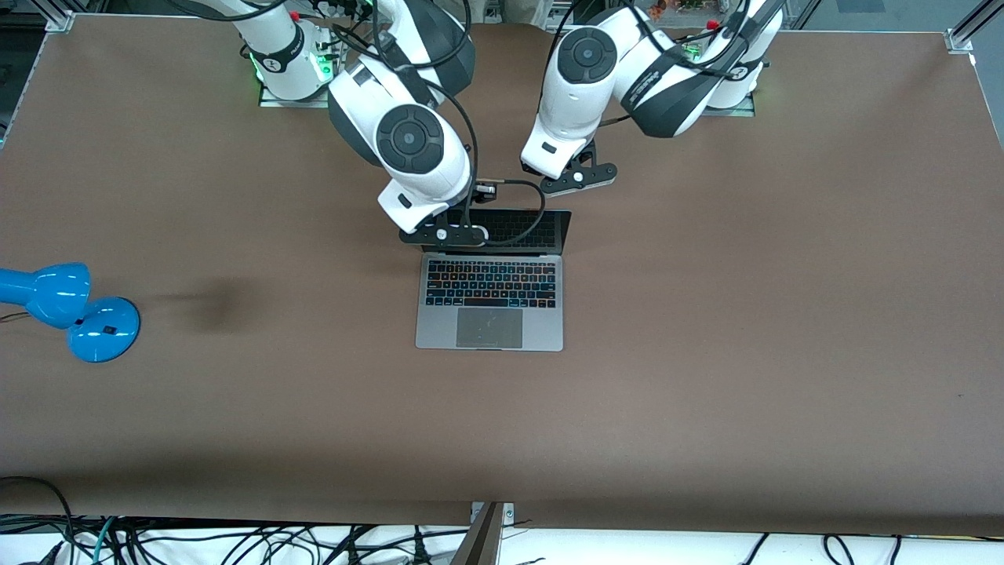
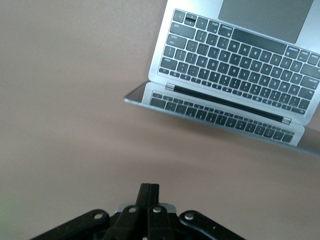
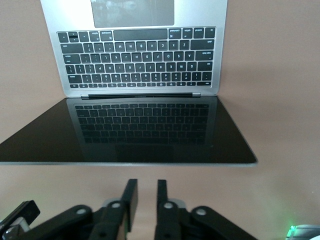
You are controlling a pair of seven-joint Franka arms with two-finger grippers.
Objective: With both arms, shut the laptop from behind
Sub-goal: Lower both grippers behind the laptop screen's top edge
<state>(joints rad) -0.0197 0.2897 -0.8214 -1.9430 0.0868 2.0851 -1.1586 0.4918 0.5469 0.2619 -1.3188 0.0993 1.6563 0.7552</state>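
laptop [image 1: 490, 298] is seen open at mid-table, base flat on the brown table [image 1: 706, 353]. trackpad edge is turned toward the front camera, hinge edge toward the robots' bases; long axis runs across the table, from one arm's end to the other. keyboard [image 1: 491, 283] is lit w/ coloured backlight. screen [image 3: 127, 132] is dark, tilted well back from the base, keys mirrored in it in both wrist views.

right gripper [image 1: 444, 233] is held high over the screen's top edge, at the corner toward the right arm's end. in the right wrist view its fingers [image 3: 130, 200] are seen slightly apart, a narrow gap between them, nothing gripped; screen edge lies ahead of the tips, clear of them.

left gripper [image 1: 580, 177] is held over bare table, near the screen's corner toward the left arm's end, apart from the laptop. in the left wrist view its fingers [image 2: 149, 192] are pressed together, nothing between them; laptop [image 2: 235, 75] is seen at an angle ahead, lid edge clear of the tips.

a blue lamp [image 1: 67, 308] is set near the table edge at the right arm's end, well apart from the laptop.
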